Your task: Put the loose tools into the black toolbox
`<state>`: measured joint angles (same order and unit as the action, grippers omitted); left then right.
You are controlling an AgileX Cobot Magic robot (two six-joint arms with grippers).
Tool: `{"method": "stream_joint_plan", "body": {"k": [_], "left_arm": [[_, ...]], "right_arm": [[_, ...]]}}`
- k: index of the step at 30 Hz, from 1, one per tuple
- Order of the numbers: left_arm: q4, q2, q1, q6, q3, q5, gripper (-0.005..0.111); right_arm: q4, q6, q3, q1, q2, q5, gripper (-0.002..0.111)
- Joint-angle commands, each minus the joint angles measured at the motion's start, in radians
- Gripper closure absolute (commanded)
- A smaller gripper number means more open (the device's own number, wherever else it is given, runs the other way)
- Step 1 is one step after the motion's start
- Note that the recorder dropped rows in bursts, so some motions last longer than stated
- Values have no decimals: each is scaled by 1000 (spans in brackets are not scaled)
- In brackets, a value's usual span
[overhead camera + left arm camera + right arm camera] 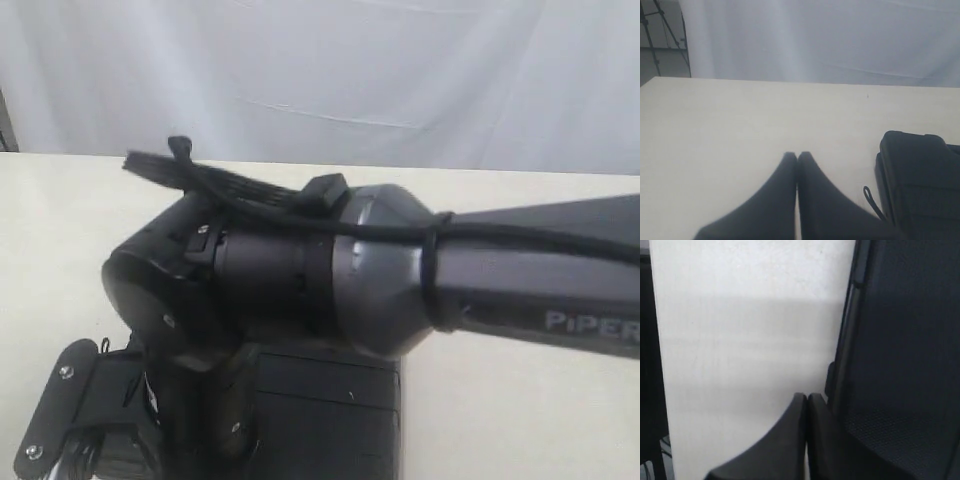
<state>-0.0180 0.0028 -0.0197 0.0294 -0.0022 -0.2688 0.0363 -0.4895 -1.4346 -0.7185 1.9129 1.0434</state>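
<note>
The black toolbox [330,410] lies on the cream table, its lid down as far as I can see. Its dark wall [920,185] shows in the left wrist view, and its textured side [900,365] fills half the right wrist view. My left gripper [797,155] is shut with nothing in it, over bare table beside the box. My right gripper [806,396] is also shut and empty, its fingers close against the toolbox's side. The right arm [400,270] reaches across the exterior view and bends down at the box's left end. No loose tools are in view.
The cream table [740,115] stretches back to a white curtain [330,70]. A thin black cord loop [871,197] lies by the toolbox. A dark stand [660,35] rises behind the table's far corner.
</note>
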Motion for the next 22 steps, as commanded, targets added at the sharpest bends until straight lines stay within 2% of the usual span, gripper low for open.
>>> {"method": "stream_joint_plan", "body": {"k": [1, 5, 11, 19, 22], "left_arm": [[-3, -3, -2, 0, 2, 1, 107], [-3, -3, -2, 0, 2, 1, 107], [-3, -3, -2, 0, 2, 1, 107], [-3, -3, -2, 0, 2, 1, 107], [-3, -3, -2, 0, 2, 1, 107]], "right_arm": [[22, 6, 5, -21, -16, 26, 109], [5, 54, 5, -62, -76, 73, 109], [-139, 207, 49, -171, -230, 87, 109], [-413, 696, 353, -337, -561, 26, 109], [-369, 796, 499, -396, -700, 78, 109]]}}
